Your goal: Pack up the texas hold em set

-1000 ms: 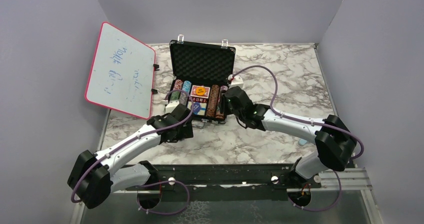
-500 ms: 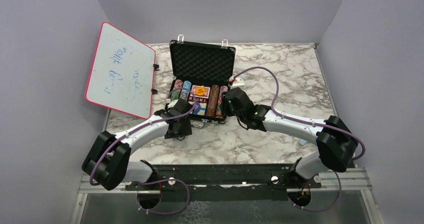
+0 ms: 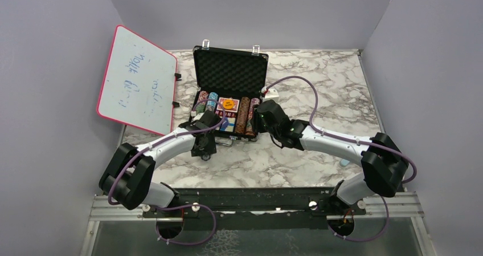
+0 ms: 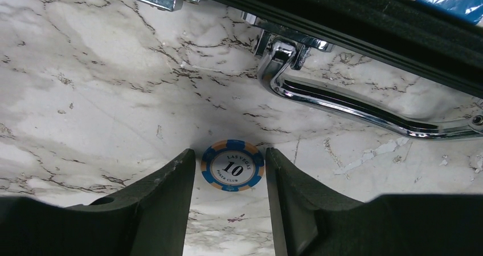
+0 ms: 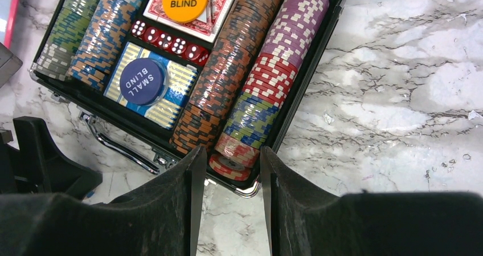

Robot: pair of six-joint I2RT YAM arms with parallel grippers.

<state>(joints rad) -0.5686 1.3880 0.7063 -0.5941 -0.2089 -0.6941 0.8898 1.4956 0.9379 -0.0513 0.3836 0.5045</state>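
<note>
The black briefcase (image 3: pixel 230 70) lies open at the upper centre of the top view, its foam-lined lid standing up toward the back wall and its tray toward the arms. In the right wrist view the tray fills the upper left of the frame. Two rows of striped chips (image 5: pixel 94 39) sit along its left side and two more, an orange-brown row (image 5: pixel 228 79) and a purple, red and green row (image 5: pixel 273 79), along its right. Between them lie a red deck (image 5: pixel 219 5) topped by the orange button (image 5: pixel 184 0), a line of red dice (image 5: pixel 171 41), and a blue deck (image 5: pixel 176 85) carrying the blue button (image 5: pixel 142 81). A red-and-white chip (image 5: pixel 230 167) sits at the near end of the right-hand row, at the tray's corner. The right gripper (image 5: pixel 232 150) hangs over it with its fingers apart, a gap showing on each side of the chip. In the left wrist view one loose blue-and-orange chip (image 4: pixel 232 166) marked 10 lies flat on the marble table (image 4: pixel 85 85), low in the frame, just in front of the case's chrome handle (image 4: pixel 353 110). The left gripper (image 4: pixel 230 153) straddles it, fingers apart and close on either side; whether they touch it cannot be told. A pink-framed whiteboard (image 3: pixel 136 79) leans at the upper left of the top view.
</note>
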